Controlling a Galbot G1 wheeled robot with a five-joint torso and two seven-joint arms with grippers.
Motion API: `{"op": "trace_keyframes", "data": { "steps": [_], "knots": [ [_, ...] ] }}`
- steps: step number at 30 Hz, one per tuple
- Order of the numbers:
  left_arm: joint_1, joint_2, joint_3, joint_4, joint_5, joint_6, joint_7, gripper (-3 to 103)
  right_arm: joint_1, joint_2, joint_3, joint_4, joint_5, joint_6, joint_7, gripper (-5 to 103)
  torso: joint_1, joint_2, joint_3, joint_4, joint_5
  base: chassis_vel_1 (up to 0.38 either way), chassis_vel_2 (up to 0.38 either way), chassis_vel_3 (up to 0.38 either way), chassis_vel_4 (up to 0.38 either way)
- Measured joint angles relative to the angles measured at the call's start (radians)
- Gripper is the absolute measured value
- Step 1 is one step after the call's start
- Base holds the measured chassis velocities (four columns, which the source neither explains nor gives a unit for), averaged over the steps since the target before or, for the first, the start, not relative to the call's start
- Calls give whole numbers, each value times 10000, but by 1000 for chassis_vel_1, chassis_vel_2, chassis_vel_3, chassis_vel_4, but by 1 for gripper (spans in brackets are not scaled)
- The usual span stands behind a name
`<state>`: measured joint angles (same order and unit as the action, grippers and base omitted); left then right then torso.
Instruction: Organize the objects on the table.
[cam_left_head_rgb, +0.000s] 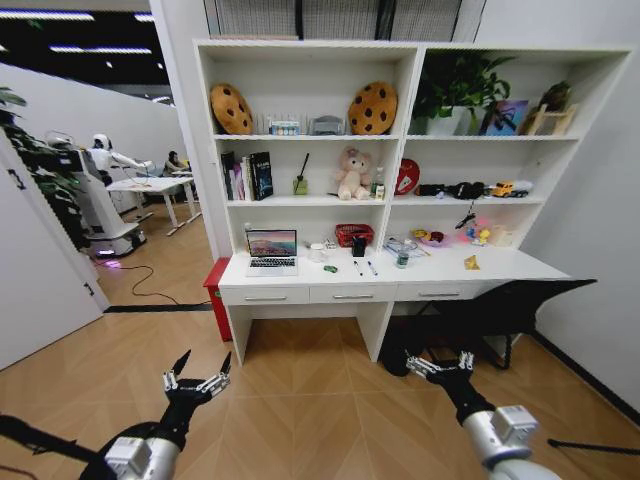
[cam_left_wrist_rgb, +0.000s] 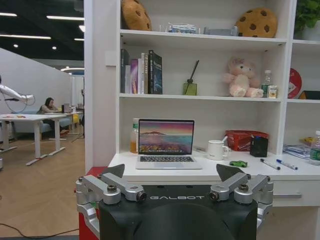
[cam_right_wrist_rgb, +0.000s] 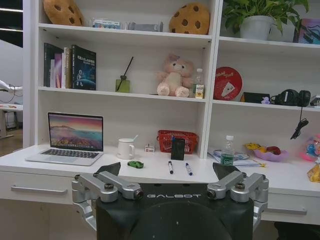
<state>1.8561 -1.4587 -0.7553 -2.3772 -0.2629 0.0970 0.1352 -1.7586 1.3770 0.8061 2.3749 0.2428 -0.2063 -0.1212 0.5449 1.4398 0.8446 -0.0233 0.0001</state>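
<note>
Light is bright and even, coming from overhead: strip lights (cam_left_head_rgb: 45, 16) glow on the dark ceiling far beyond the left gripper (cam_left_head_rgb: 197, 381), and soft shadows sit under each shelf board ahead of both grippers. The laptop (cam_left_wrist_rgb: 165, 143) screen shines by itself, without glare. The head view bows straight lines toward its edges, while the wrist views stay sharp from fingers to shelves.
</note>
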Motion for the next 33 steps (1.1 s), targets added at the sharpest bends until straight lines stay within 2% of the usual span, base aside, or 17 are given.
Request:
{"op": "trace_keyframes", "data": {
  "steps": [5, 10, 18, 21, 26, 33],
  "knots": [
    [-631, 365, -471, 593, -488, 108, -482, 100, 86, -103, -22, -73, 63, -14, -55, 100, 0, 0, 0, -3, -2, 0, 0, 0, 0],
    [-798, 454, -647, 792, -585, 186, -525, 100, 139, -165, -28, -147, 106, -22, -163, 100, 0, 0, 0, -1, -2, 0, 0, 0, 0],
    [-951, 792, -1042, 1108, -801, 84, -342, 100, 294, -230, -79, -234, 266, -225, -262, 100, 0, 0, -1, -1, 0, 0, 0, 0, 0],
    [-907, 810, -1316, 1322, -875, -169, -114, 100, 429, -249, -71, -200, 508, -693, -445, 100, 1, 0, 0, -1, 0, 0, 0, 0, 0],
    [-766, 776, -1339, 1125, -887, -200, -32, 100, 485, -244, -17, -168, 557, -773, -836, 100, -1, 0, 0, 1, 0, 0, 0, 0, 0],
    [-686, 747, -1266, 1018, -804, -246, 27, 100, 507, -182, -41, -66, 662, -945, -864, 100, -5, 2, -3, -6, -2, -48, 44, 35, -65]
  ]
}}
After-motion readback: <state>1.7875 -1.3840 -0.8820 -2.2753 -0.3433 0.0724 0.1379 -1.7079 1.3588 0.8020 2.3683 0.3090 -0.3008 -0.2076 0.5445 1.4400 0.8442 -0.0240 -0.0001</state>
